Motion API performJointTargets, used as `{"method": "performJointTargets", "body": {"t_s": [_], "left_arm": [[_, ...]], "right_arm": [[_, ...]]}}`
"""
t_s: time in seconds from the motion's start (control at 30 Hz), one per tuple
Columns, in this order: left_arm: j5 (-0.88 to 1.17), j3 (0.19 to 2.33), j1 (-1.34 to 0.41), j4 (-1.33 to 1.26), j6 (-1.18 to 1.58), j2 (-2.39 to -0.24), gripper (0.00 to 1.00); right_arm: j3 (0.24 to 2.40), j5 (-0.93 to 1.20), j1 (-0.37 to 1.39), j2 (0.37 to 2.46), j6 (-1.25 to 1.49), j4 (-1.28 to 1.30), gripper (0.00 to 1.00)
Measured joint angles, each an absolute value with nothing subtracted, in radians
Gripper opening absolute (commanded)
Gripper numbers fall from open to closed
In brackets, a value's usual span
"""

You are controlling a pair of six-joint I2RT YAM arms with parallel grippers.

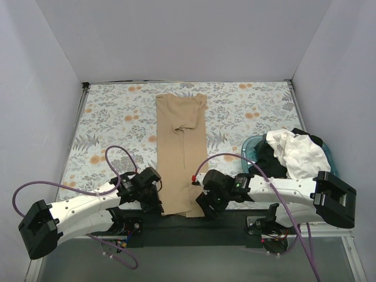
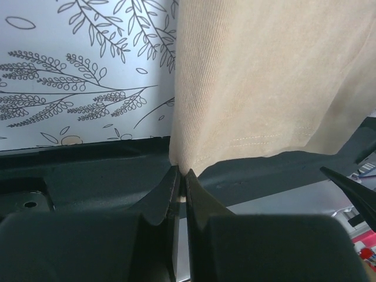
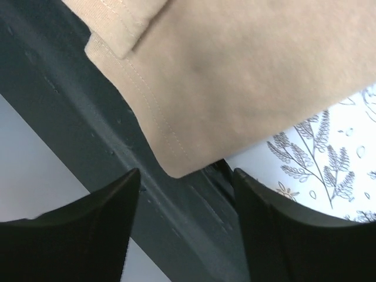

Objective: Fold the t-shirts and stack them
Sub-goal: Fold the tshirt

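Overhead view: the tan t-shirt [image 1: 181,153] that I am working on lies folded into a long, narrow strip down the middle of the table [image 1: 117,117], running from the far edge to the near edge. A sleeve fold shows at the far end, with a few creases about halfway along. Its hem end hangs over the black base plate [image 1: 188,226] between my two arms.

Left wrist view: my left gripper [image 2: 181,175] is at the near-left hem corner. Its fingers [image 2: 161,200] are pressed together with a sliver of pale cloth between them, so it is pinching the tan t-shirt [image 2: 264,76] at that corner. The hem stitching runs off to the right above the black base plate [image 2: 88,170].

Right wrist view: my right gripper [image 3: 185,171] sits at the near-right hem corner. Its jaws stand apart, one on each side of the corner of the tan t-shirt [image 3: 235,76], and neither finger touches the cloth. The corner lies over the black base plate [image 3: 59,76].

Overhead view again: the left gripper [image 1: 156,204] and right gripper [image 1: 203,205] flank the hem. Well to the right, the white t-shirt [image 1: 296,153] is heaped on the black t-shirt [image 1: 267,161], both crumpled in a teal basin [image 1: 249,147]
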State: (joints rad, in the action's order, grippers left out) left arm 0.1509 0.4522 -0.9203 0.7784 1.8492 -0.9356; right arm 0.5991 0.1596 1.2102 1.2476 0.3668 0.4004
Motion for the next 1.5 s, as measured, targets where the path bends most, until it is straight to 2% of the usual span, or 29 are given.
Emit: {"method": "performJointTargets", "body": {"t_s": [0.03,0.1,0.13,0.2,0.23,0.3,0.37,0.8,1.17,1.3,1.5], "left_arm": [[0.152,0.447,-0.92,0.779,1.853,-0.928,0.0],[0.154,0.445,-0.92,0.779,1.857,-0.926,0.0],[0.155,0.445,-0.92,0.778,1.86,-0.927,0.0],[0.155,0.445,-0.92,0.779,1.865,-0.928,0.0],[0.155,0.445,-0.92,0.78,1.867,-0.928,0.0],[0.159,0.445,-0.92,0.781,1.873,-0.925,0.0],[0.16,0.445,-0.92,0.787,1.877,-0.914,0.0],[0.169,0.49,-0.92,0.919,1.879,-0.908,0.0],[0.179,0.461,-0.92,0.862,1.905,-0.891,0.0],[0.124,0.501,-0.92,0.842,1.908,-0.908,0.0],[-0.069,0.612,-0.92,0.802,1.934,-0.963,0.0]], "right_arm": [[0.601,0.158,1.218,1.255,0.371,0.394,0.6],[0.602,0.157,1.229,1.273,0.383,0.389,0.51],[0.602,0.157,1.234,1.285,0.386,0.387,0.41],[0.603,0.148,1.24,1.305,0.393,0.391,0.35],[0.603,0.139,1.24,1.305,0.397,0.395,0.27],[0.602,0.121,1.242,1.302,0.406,0.401,0.19],[0.602,0.105,1.244,1.293,0.418,0.414,0.01],[0.593,0.086,1.252,1.175,0.448,0.476,0.01],[0.622,0.04,1.252,1.19,0.438,0.482,0.01],[0.696,-0.021,1.251,1.219,0.413,0.48,0.01],[0.833,-0.148,1.229,1.284,0.358,0.464,0.01]]}}
